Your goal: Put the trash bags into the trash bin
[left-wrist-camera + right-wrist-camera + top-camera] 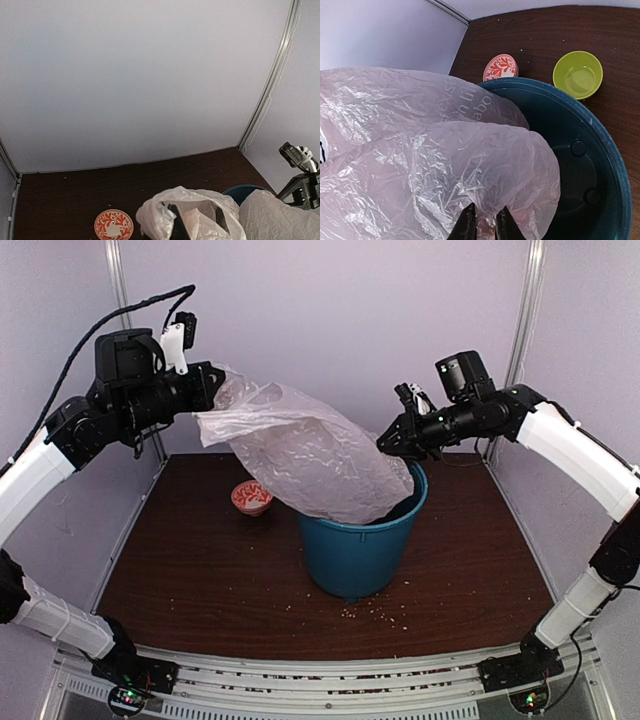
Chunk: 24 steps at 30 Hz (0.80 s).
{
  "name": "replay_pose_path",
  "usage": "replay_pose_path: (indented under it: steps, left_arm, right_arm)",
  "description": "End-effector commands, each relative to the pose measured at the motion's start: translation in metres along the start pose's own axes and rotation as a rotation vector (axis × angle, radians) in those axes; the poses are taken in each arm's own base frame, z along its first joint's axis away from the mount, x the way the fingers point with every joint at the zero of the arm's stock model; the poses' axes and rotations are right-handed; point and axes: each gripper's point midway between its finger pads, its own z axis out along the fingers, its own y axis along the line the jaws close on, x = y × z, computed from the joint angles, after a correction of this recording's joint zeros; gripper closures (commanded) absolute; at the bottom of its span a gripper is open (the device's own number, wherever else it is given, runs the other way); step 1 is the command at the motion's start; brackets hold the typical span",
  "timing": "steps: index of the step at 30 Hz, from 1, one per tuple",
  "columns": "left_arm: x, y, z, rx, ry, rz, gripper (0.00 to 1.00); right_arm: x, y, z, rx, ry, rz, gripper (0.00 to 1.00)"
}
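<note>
1. Left gripper (207, 383) is high over the far-left of the desk (200, 580). It is closed tight on the upper end of the trash bag (310, 455), and film is bunched around its fingers in the left wrist view.
2. The trash bag is pale pink, translucent and crinkled. It hangs on a slant from the left gripper down to the right. Its lower end is inside the trash bin (355, 555), draped over the bin's far-left rim. Faint lettering shows on the film in the right wrist view.
3. The trash bin is teal and upright, on the desk right of centre. Part of its floor shows bare on the right.
4. Right gripper (388, 443) is above the bin's far-right rim, at the bag's right edge. Its fingers (468, 225) stand a narrow gap apart over the film. I cannot tell whether they pinch any of it.
5. A small red-patterned bowl (251, 497) sits on the desk just left of the bin, apart from it.
6. A lime-green bowl (577, 75) shows only in the right wrist view, on the desk beside the red one.
7. Crumbs (375, 613) are scattered on the desk near the bin's base.
</note>
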Motion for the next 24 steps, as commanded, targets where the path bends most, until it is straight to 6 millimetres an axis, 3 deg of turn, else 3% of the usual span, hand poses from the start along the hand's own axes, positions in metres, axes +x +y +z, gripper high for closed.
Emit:
replay_pose_path:
  steps: [1, 4, 8, 12, 18, 24]
  left_arm:
    - [-0.018, -0.007, 0.000, 0.040, -0.061, -0.052, 1.00]
    - [-0.016, -0.007, 0.000, 0.045, -0.057, -0.063, 1.00]
    - [-0.012, -0.007, 0.001, 0.049, -0.055, -0.076, 1.00]
    - [-0.007, -0.013, 0.005, 0.078, -0.049, -0.088, 1.00]
    - [-0.007, -0.014, 0.009, 0.079, -0.052, -0.084, 1.00]
    - [-0.009, -0.005, 0.006, 0.031, -0.061, -0.058, 1.00]
  right_arm:
    - [0.004, -0.008, 0.019, 0.066, 0.038, -0.012, 0.87]
    - [0.015, -0.021, 0.028, 0.128, 0.096, -0.018, 0.83]
    - [0.016, -0.032, 0.023, 0.204, 0.106, -0.025, 0.81]
    - [-0.001, -0.017, 0.005, 0.207, 0.040, -0.039, 0.75]
    - [-0.013, 0.006, -0.028, 0.200, 0.002, -0.048, 0.55]
    - [-0.012, 0.004, -0.063, 0.214, -0.040, -0.042, 0.47]
